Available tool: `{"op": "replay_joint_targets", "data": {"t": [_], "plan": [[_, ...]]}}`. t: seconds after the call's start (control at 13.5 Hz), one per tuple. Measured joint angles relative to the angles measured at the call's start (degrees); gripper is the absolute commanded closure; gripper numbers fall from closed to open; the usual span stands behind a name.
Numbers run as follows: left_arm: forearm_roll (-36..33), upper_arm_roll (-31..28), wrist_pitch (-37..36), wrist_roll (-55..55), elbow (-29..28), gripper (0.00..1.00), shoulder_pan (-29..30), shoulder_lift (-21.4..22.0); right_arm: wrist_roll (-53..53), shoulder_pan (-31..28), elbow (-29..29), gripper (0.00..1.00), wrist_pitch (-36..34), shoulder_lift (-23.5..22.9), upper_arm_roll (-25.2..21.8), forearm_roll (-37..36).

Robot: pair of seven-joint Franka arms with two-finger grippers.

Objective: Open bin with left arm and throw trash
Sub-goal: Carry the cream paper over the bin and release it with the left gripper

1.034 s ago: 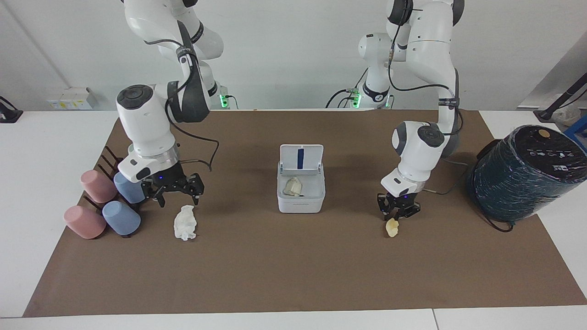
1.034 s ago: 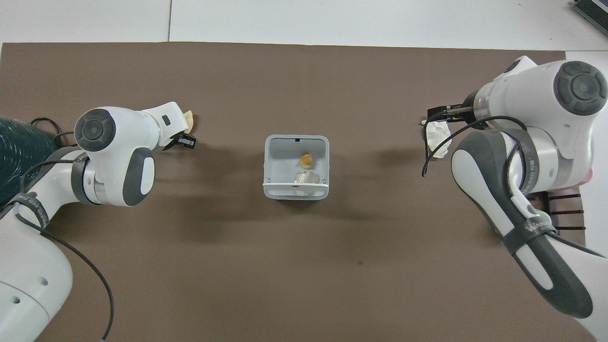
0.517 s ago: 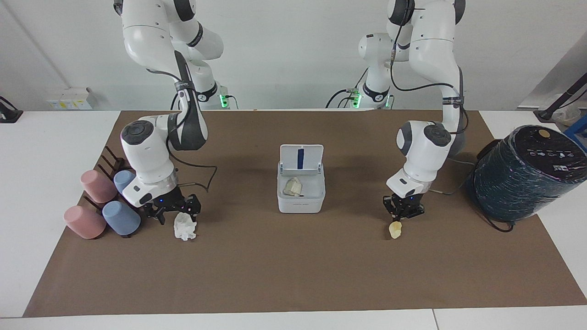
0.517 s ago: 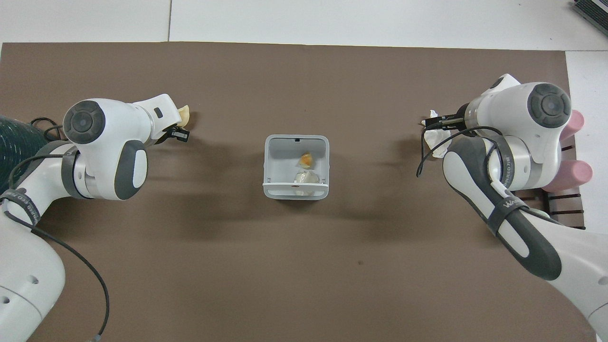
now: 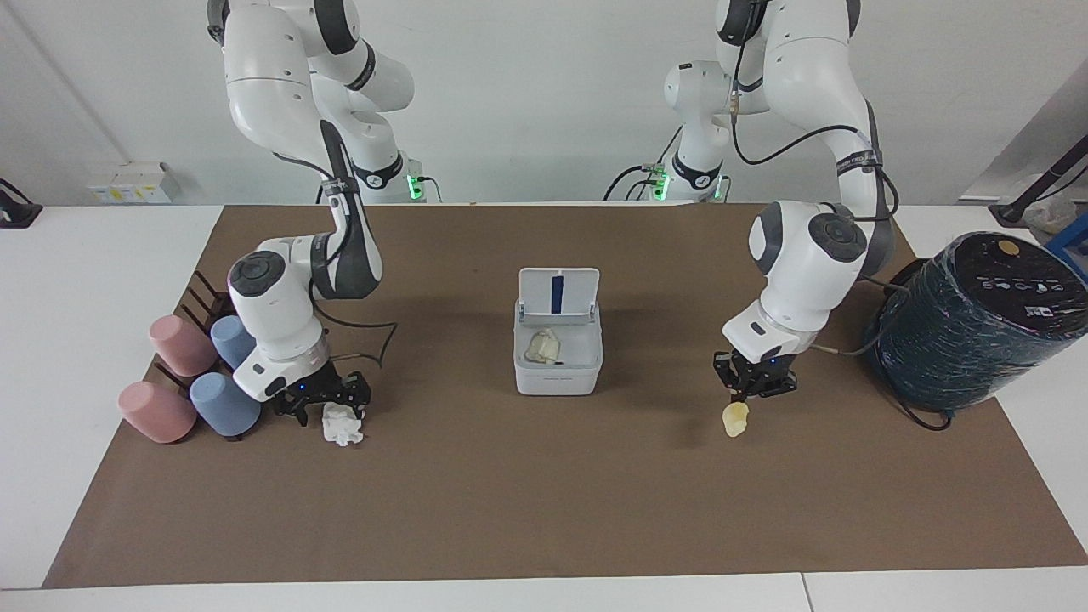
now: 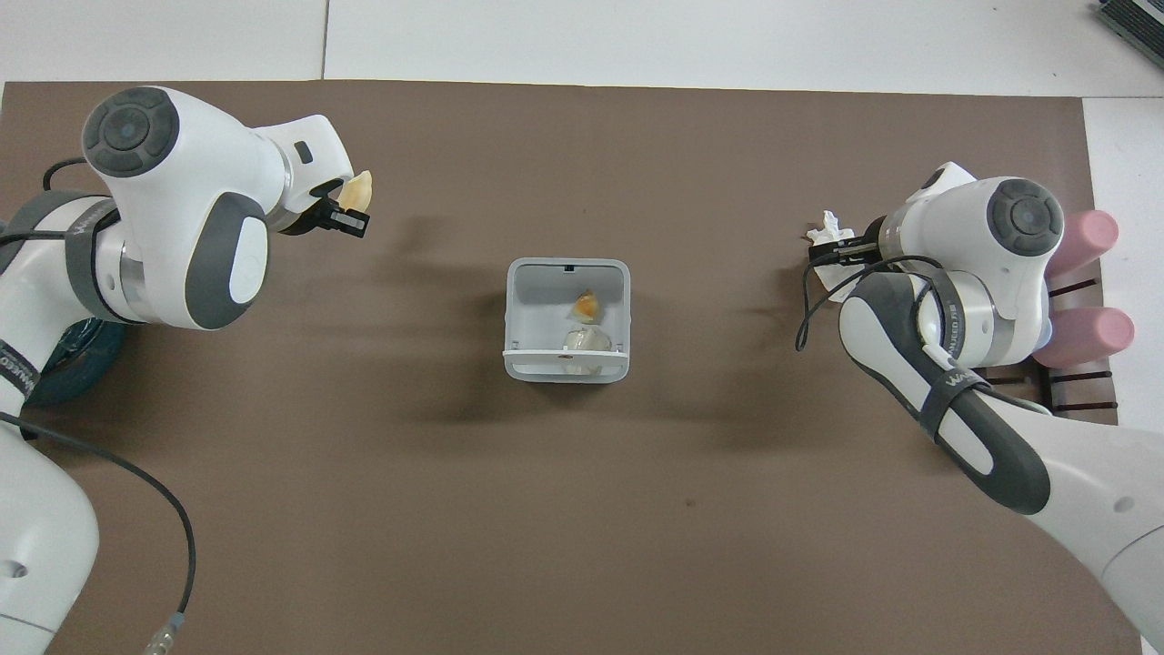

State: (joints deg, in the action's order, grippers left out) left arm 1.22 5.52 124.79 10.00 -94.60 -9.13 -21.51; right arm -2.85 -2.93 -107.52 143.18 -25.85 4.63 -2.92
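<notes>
The white bin (image 5: 558, 374) (image 6: 566, 368) stands at the middle of the brown mat with its lid (image 5: 558, 293) up. A cream paper lump (image 5: 542, 347) (image 6: 587, 341) and an orange-tinted scrap (image 6: 587, 307) lie inside. My left gripper (image 5: 738, 399) (image 6: 350, 205) is shut on a pale yellow peel piece (image 5: 735, 420) (image 6: 357, 188), which hangs well above the mat toward the left arm's end. My right gripper (image 5: 331, 410) (image 6: 832, 247) is open, low at the mat, astride a white tissue lump (image 5: 342, 428) (image 6: 826, 226).
A large dark teal wrapped cylinder (image 5: 969, 323) (image 6: 73, 364) stands at the left arm's end of the table. Pink and blue cups (image 5: 191, 374) (image 6: 1082, 273) lie on a dark rack beside my right gripper.
My left gripper has closed on the yellow peel and risen with it. My right arm has come down, and its open gripper now stands around the tissue.
</notes>
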Motion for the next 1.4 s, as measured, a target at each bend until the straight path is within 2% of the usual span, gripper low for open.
{"op": "replay_joint_targets", "data": {"t": [0.07, 0.15, 0.22, 0.44, 0.89, 0.96, 1.03, 1.11, 1.26, 1.4], "plan": [[0.0, 0.1, -1.8, -2.1, 0.8, 1.00, -1.5, 0.9, 0.0, 0.0, -0.5, 0.76, 0.0, 0.0, 0.0, 0.0], [0.3, 0.2, -3.3, -4.7, 1.2, 1.00, -3.1, 1.8, 0.0, 0.0, -0.8, 0.96, 0.2, 0.0, 0.0, 0.0], [1.1, 0.3, -4.1, -7.9, 1.4, 1.00, -4.7, 2.5, 0.0, 0.1, -0.9, 1.00, 0.9, 0.0, 0.1, 0.0], [4.8, 0.3, -4.3, -16.8, 1.6, 1.00, -9.4, 3.4, 0.0, 0.4, -0.9, 1.00, 2.0, 0.2, 0.2, 0.0], [5.6, 0.5, -4.3, -26.6, 1.5, 1.00, -18.1, 3.4, 0.0, 0.9, -0.1, 1.00, 2.5, 2.0, 0.5, 0.0], [5.6, 0.5, -4.3, -27.0, 1.4, 0.88, -19.1, 3.4, 0.2, 0.9, 0.0, 1.00, 2.5, 2.8, 0.6, 0.0], [5.6, 0.5, -4.3, -27.2, 1.2, 0.61, -19.9, 3.4, 0.6, 0.9, 0.2, 1.00, 2.5, 3.7, 0.7, 0.1], [5.6, 0.5, -4.4, -27.3, 1.1, 0.42, -20.3, 3.4, 1.1, 0.9, 0.3, 1.00, 2.5, 4.7, 1.1, 0.1], [5.6, 0.5, -4.4, -27.3, 1.1, 0.26, -20.6, 3.4, 1.6, 1.0, 0.4, 1.00, 2.1, 7.3, 1.7, 0.1], [5.6, 0.5, -4.5, -27.3, 1.1, 0.25, -20.6, 3.4, 1.6, 1.0, 0.5, 1.00, -1.2, 11.1, 1.8, 0.1]]}}
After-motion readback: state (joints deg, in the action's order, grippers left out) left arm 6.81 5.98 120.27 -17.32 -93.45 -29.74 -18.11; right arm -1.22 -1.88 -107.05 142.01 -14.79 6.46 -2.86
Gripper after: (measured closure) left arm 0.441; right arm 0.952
